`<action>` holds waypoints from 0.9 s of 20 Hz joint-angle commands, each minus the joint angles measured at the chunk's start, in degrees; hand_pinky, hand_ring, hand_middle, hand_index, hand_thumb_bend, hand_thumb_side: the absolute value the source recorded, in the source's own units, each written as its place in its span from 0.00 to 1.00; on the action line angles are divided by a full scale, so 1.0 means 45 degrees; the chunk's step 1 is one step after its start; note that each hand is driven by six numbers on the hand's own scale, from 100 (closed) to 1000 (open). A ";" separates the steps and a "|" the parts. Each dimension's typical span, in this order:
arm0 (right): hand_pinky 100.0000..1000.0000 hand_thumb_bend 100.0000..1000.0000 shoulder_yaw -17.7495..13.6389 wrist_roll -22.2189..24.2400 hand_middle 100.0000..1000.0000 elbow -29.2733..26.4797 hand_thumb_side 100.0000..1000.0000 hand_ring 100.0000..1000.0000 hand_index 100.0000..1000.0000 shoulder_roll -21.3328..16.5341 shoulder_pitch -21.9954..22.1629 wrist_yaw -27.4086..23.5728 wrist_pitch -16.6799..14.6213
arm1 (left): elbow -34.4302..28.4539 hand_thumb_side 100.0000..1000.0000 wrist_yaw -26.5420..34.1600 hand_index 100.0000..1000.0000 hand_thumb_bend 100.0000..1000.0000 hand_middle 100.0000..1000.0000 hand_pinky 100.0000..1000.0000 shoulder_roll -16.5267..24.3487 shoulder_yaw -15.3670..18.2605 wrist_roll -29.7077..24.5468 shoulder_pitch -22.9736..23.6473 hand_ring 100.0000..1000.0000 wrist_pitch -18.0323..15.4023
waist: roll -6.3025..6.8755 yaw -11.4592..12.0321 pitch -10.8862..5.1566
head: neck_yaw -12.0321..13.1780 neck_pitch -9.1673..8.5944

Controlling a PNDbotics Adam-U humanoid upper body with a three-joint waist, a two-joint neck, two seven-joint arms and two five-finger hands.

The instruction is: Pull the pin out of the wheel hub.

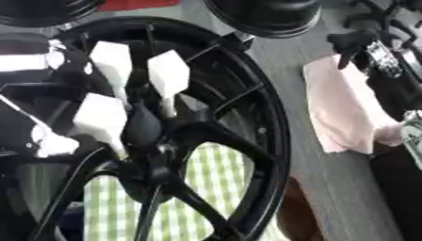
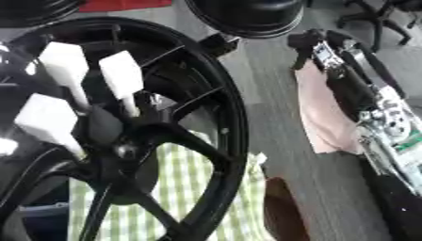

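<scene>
Mostly the glossy black spoked wheel hub (image 1: pixel 247 117) fills the left and middle of both views, tilted, its smooth rim curving from the top down to the lower edge, where it is cut off. Thin spokes meet at a dark centre boss (image 1: pixel 152 169). Three white, matte, block-shaped pieces (image 1: pixel 169 73) stand spread apart just above that centre, each narrowing to a pale stem. Whether any of them is the pin cannot be told.

Black and white parts of the left hand (image 1: pixel 41 136) crowd the left edge over the hub; its grip cannot be made out. The right hand (image 2: pixel 317 42), black with silver, shows at the upper right, well apart from the hub, its pose also unclear.

Under the hub lies a green-and-white checked cloth (image 1: pixel 206 188). A soft pink cloth (image 1: pixel 346 108) lies on the grey surface (image 1: pixel 288 70) beside it.
</scene>
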 commanded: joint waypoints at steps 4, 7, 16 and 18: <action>0.96 0.00 -0.0141 0.0021 0.33 -0.0198 0.67 0.91 0.62 -0.0149 -0.0093 0.0050 -0.0023 | 0.0053 0.20 -0.0108 0.75 0.32 0.61 0.77 0.0041 0.0034 0.0115 -0.0087 0.62 -0.0243 | -0.0007 -0.0052 -0.0198 | 0.0043 -0.0189; 0.96 0.00 -0.0138 0.0013 0.33 -0.0198 0.67 0.91 0.62 -0.0132 -0.0092 0.0046 0.0011 | 0.0070 0.19 0.0077 0.71 0.30 0.56 0.76 -0.0013 0.0021 0.0284 -0.0141 0.57 -0.0239 | -0.0007 -0.0044 -0.0208 | 0.0041 -0.0184; 0.96 0.00 -0.0151 -0.0026 0.33 -0.0198 0.68 0.91 0.62 -0.0107 -0.0022 0.0076 0.0160 | -0.0014 0.12 0.1082 0.46 0.17 0.36 0.70 -0.0029 0.0088 0.1288 -0.0212 0.40 0.0047 | -0.0007 0.0002 -0.0279 | 0.0000 -0.0115; 0.96 0.00 -0.0147 -0.0017 0.33 -0.0198 0.68 0.91 0.62 -0.0123 -0.0017 0.0066 0.0164 | -0.0076 0.08 0.1282 0.41 0.18 0.34 0.69 0.0022 0.0128 0.1531 -0.0230 0.38 0.0152 | -0.0001 0.0020 -0.0320 | -0.0026 -0.0071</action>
